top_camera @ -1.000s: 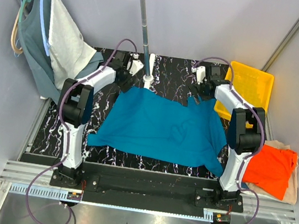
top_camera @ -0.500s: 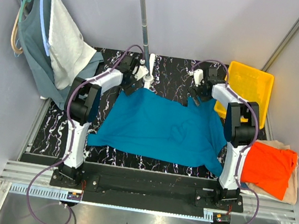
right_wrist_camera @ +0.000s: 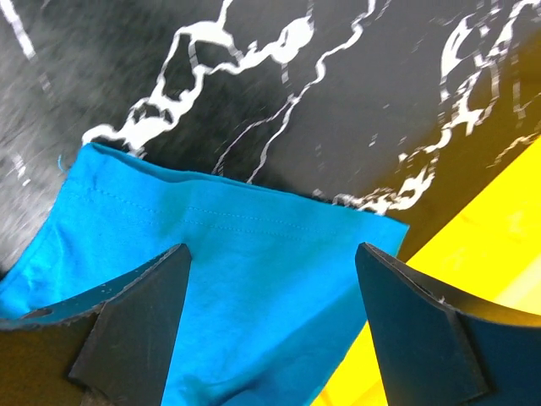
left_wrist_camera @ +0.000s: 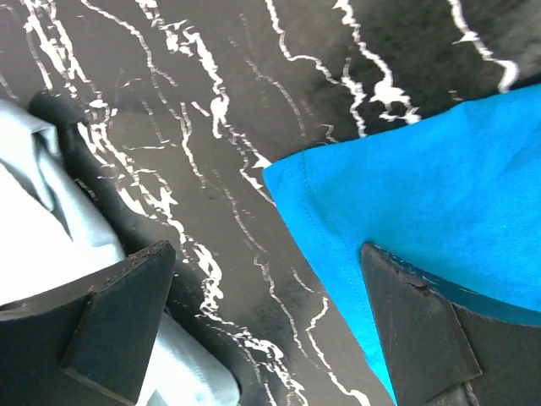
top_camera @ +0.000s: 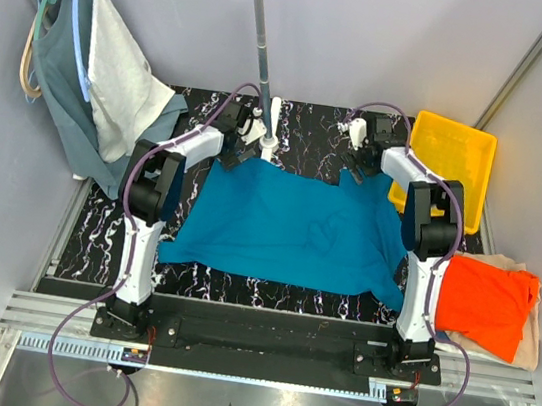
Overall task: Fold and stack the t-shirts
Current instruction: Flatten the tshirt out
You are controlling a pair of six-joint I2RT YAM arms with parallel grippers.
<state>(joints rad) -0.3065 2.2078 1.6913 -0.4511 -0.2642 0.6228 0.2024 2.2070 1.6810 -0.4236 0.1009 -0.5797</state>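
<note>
Nearest the arm bases, the teal-blue t-shirt (top_camera: 293,228) lies spread open and nearly flat over the middle of the marbled table (top_camera: 302,127). It has a few wrinkles near its centre and no fold made yet. Off the table's edge at about 4 o'clock, the orange t-shirt (top_camera: 487,304) rests on the cream t-shirt (top_camera: 531,346) in a loose pile that looks roughly laid rather than neatly folded. Farther back, both arms reach to the teal shirt's far corners. At 11 o'clock the left gripper (left_wrist_camera: 266,279) is released, its jaws spread astride the corner hem. At 1 o'clock, beside the yellow tray (top_camera: 459,159), the right gripper (right_wrist_camera: 272,262) is likewise released, poised over its corner and gripping nothing. Judged so, the task is early: the teal shirt seems only smoothed, with all its folding and the stacking left.
</note>
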